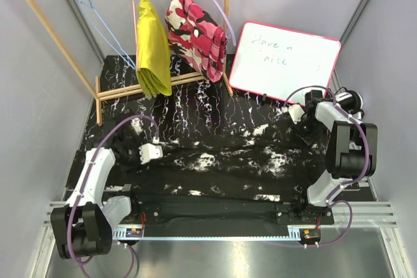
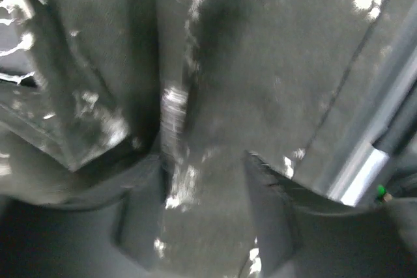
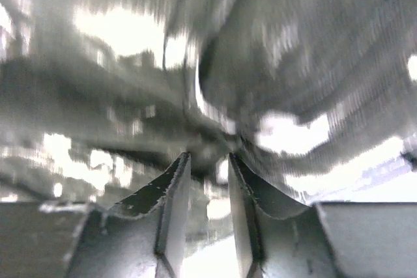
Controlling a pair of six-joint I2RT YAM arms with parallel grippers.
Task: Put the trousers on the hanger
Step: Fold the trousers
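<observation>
The near part of the table [image 1: 215,102] is covered from side to side by the trousers [image 1: 221,161]. Behind them, a bare strip lies open across the middle. The back left is closed by the wooden rack [image 1: 65,47] and its foot bars. The hanger [image 1: 104,30] is hung between the slanted post and the yellow garment [image 1: 153,50], with only narrow gaps beside it. The back centre is filled by the pink camouflage garment [image 1: 199,34], and the back right is blocked by the whiteboard [image 1: 283,63].
</observation>
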